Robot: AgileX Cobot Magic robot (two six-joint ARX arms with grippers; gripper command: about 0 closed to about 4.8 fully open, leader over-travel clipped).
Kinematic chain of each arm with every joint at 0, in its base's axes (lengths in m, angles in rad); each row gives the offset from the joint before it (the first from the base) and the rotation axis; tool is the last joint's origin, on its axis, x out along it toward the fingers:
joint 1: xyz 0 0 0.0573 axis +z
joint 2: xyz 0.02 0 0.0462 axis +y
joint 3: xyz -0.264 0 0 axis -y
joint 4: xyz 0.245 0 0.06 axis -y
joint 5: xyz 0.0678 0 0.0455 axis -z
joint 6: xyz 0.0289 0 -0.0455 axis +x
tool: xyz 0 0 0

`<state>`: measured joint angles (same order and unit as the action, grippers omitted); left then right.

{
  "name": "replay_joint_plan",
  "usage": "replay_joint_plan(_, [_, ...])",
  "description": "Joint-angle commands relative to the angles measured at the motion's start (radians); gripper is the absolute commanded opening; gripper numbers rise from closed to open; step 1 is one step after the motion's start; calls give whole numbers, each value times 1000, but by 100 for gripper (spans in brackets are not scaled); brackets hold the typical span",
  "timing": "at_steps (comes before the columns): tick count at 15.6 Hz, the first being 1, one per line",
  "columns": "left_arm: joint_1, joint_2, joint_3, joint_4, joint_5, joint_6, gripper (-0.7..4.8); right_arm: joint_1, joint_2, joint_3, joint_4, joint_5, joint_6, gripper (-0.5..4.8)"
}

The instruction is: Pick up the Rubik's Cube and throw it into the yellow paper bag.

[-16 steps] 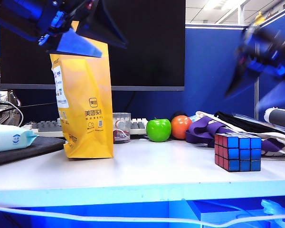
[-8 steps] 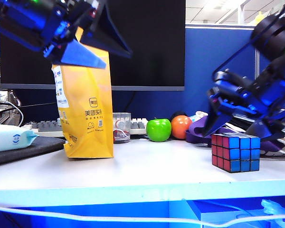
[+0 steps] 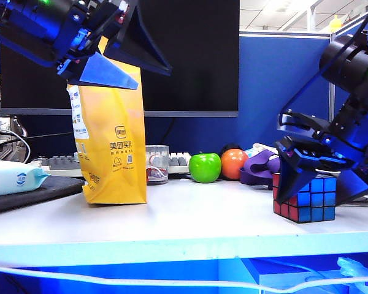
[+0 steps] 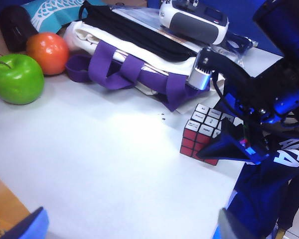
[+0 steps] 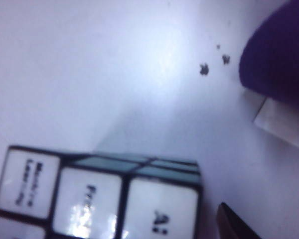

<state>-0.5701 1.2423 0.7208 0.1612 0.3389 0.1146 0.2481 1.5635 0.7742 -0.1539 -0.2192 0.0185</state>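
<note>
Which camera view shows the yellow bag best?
The exterior view: the bag stands whole there, its top partly behind the left gripper. The left wrist view shows only a corner; the right wrist view shows none.

The Rubik's Cube (image 3: 306,197) is showing blue squares on one face and red squares on another in the exterior view, all split by black grid lines, while its white squares with black lettering are showing in the right wrist view. The yellow paper bag (image 3: 110,147) is showing bright yellow paper with small dark printed characters and logos and a white label strip down one edge. The apple (image 3: 205,167) is showing glossy green beside an orange-red ball (image 3: 233,163), purple straps (image 4: 134,74) are lying across cream and black fabric, and the left gripper (image 3: 119,52) and right gripper (image 3: 319,177) are showing black and blue.
</note>
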Motion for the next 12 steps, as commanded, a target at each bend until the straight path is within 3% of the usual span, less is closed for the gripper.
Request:
replay_joint_plan(1, [-1, -3, 5, 13, 5, -19, 479, 2, -5, 3, -9, 8, -4, 229])
replay_joint_plan(2, [-1, -3, 5, 13, 5, -35, 479, 2, -5, 3, -18, 10, -37, 47])
replay_joint_plan(3, [-1, -3, 6, 14, -10, -44, 479, 2, -5, 3, 1, 6, -37, -3])
replay_joint_plan(7, [0, -16, 80, 12, -41, -36, 479, 1, -10, 92, 22, -84, -19, -1])
replay_joint_plan(9, [0, -56, 176, -32, -147, -8, 479, 3, -24, 224, -7, -150, -19, -1])
replay_joint_plan(12, [1, -149, 246, -104, -362, 126, 479, 6, -45, 407, -28, -263, -14, -1])
